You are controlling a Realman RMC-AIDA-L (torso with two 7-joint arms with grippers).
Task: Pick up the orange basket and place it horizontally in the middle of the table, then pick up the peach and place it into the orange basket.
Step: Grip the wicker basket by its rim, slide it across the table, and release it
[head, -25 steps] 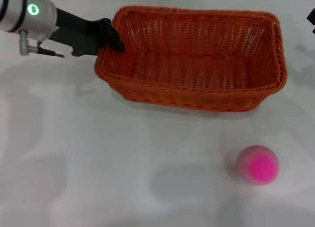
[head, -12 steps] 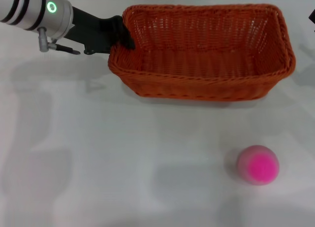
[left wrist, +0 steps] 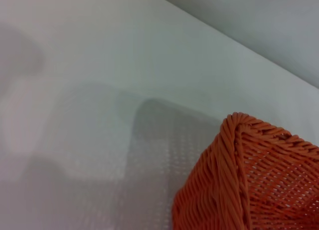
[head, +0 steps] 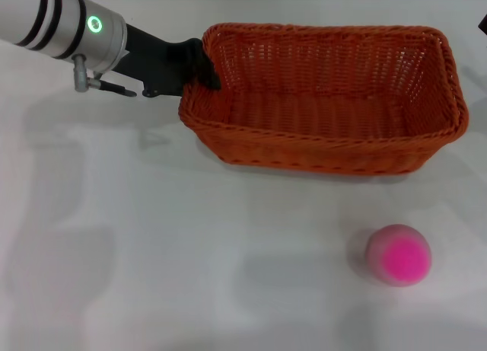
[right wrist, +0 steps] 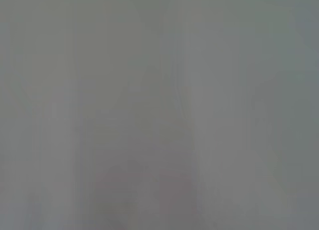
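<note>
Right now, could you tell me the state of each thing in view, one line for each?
orange basket: upright, nothing inside, held at its left rim.
peach: lying on the table, outside the basket, untouched.
left end effector: shut on the basket's rim.
right end effector: only a dark tip shows at the head view's right edge.
table: white, carries the basket and the peach.

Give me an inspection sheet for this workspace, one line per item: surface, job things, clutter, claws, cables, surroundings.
Surface: the table, glossy white, bare apart from the job things.
Job things: the orange basket lies lengthwise across the far side, empty; the peach sits on the table nearer the robot, apart from the basket, toward the right.
Clutter: nothing seen.
Claws: the left claw grips the basket's left end at the rim; the right claw is not in view, only a dark sliver at the head view's right edge.
Cables: nothing seen.
Surroundings: a grey strip beyond the table's far edge.
</note>
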